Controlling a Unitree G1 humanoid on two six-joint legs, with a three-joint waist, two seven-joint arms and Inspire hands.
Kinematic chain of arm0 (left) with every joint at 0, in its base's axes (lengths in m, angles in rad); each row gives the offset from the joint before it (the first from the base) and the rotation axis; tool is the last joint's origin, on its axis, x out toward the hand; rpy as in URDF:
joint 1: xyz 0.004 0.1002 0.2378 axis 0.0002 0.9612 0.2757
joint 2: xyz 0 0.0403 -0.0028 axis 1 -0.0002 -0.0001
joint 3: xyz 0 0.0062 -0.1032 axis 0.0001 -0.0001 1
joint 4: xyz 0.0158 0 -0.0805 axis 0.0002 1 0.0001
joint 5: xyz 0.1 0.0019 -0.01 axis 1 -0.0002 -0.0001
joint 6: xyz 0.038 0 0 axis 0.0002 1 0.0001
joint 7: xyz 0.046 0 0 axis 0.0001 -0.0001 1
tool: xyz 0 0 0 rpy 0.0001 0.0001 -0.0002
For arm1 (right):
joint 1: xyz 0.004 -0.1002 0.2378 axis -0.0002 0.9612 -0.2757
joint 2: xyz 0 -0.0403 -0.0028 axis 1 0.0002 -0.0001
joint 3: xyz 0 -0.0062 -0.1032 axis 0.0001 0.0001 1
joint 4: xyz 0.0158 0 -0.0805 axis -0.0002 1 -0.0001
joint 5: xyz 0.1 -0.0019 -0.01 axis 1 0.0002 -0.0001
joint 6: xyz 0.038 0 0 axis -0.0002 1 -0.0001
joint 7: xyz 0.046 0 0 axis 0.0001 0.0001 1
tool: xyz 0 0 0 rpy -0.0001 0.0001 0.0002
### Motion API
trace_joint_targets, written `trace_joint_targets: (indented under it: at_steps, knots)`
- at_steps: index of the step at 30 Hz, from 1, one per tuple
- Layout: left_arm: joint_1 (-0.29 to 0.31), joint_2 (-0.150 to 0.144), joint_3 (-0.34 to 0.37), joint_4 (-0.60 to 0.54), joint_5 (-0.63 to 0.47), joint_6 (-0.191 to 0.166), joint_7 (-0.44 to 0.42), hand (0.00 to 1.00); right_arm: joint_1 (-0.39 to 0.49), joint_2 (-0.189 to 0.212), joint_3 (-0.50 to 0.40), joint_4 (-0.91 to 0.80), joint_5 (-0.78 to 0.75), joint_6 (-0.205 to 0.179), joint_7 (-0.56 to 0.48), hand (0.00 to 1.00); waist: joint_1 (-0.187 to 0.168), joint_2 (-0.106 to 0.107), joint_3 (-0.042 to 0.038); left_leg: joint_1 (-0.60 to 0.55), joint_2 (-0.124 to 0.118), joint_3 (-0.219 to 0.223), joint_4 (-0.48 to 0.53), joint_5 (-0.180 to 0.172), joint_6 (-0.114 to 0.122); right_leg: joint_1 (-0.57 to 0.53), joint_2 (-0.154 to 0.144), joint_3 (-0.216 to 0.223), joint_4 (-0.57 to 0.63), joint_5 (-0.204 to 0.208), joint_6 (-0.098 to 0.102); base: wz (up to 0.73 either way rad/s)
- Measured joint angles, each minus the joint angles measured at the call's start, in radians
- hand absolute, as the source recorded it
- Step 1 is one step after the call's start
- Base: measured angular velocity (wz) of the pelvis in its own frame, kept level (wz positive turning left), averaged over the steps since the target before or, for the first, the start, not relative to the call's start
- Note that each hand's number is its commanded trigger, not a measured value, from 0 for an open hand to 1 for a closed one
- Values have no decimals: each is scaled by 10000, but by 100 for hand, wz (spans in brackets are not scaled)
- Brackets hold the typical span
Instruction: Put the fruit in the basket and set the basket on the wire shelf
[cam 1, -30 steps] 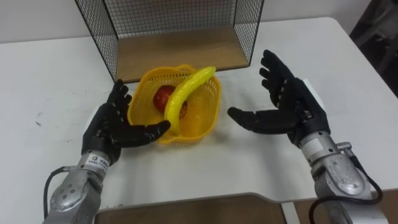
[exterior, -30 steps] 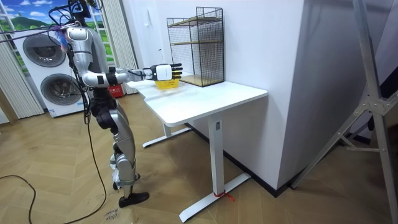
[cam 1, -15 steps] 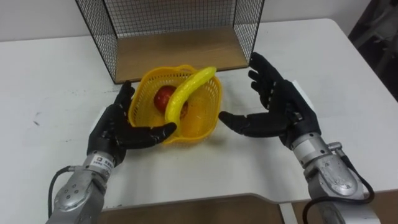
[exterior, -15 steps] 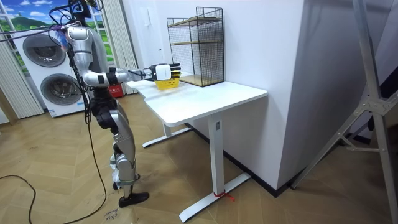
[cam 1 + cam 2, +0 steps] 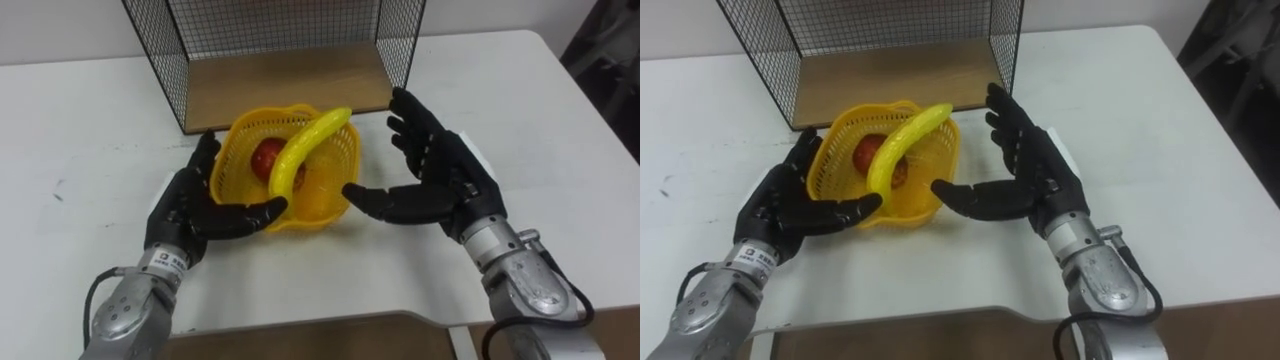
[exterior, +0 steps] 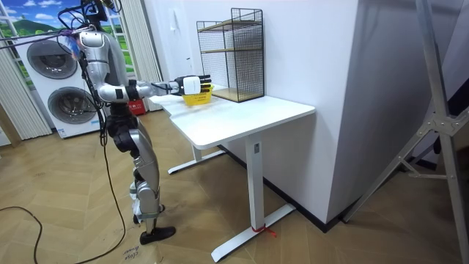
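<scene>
Mid-frame, the left hand and right hand flank the yellow basket holding banana and apple, fingers straight, gripping nothing.

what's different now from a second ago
The right hand has moved left, closing in on the basket until its thumb is nearly at the basket's right wall, fingers straight. The left hand has edged right, in toward the basket, also open. The basket, with the banana and red fruit in it, stays on the table in front of the wire shelf.
</scene>
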Motion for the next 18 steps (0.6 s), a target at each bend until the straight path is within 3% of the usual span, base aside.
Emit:
trace_joint_targets:
  at_steps: [18]
  knots:
    - [-267,-87,-118,-162,-8,69,0,0,-3,326,41,1511,1238,6,335,0,-9,25,-4,-239,52,-16,262,0,-5,-106,-16,-141,33,57,-36,0]
